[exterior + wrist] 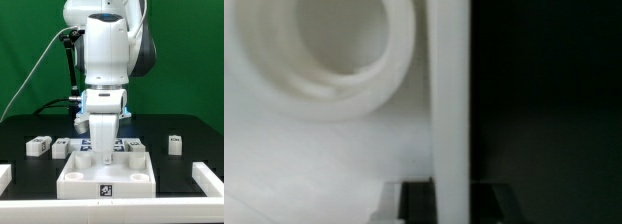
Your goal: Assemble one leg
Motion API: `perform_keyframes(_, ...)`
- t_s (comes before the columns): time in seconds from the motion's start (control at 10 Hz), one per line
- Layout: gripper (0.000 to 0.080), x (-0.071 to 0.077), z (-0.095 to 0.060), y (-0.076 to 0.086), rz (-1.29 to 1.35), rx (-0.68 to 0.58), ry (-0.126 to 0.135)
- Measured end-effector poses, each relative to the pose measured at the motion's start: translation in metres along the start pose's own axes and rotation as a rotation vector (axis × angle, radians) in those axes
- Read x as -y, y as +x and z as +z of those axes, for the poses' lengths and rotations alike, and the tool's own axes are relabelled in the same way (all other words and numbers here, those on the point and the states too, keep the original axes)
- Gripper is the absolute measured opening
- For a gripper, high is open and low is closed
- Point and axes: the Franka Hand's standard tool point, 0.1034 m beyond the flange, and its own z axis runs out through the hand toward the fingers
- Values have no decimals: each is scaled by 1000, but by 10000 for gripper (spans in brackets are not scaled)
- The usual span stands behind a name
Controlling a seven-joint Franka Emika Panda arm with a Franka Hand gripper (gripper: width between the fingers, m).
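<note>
Blurring most of the wrist view, close range leaves only a white socket ring (pixel 327 55) & dark beyond a pale edge. Ext view, L to R: near-left post (pixel 38 146), second post (pixel 60 148), then gripper (pixel 104 118) closed on the panel's far rim. It's plain white, contact hidden. Far-right post (pixel 175 144) lies apart. Black table (pixel 185 165) is open both sides.

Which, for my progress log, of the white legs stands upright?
None; the gripper is on the white panel's rim; the loose legs lie on the table at the exterior view's left and right.
</note>
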Motion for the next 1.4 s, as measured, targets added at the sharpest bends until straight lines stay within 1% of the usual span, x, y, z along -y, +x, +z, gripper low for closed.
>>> perform_keyframes(0.2,54,-16,0,12,-50,-11,-23)
perform_keyframes(0.3,55,-19,0,14,-60,-17,-39)
perform_keyframes(0.7,55,-19,0,14,-60,-17,-38)
perform_keyframes(0.8,55,-19,0,21,-76,-21,-39)
perform_keyframes(0.9,55,-19,0,32,-91,-25,-40)
perform_keyframes(1.1,55,-22,1,61,-123,-23,-36)
perform_keyframes(1.3,55,-29,1,77,-130,-23,-38)
perform_keyframes(1.4,55,-31,1,78,-123,-22,-36)
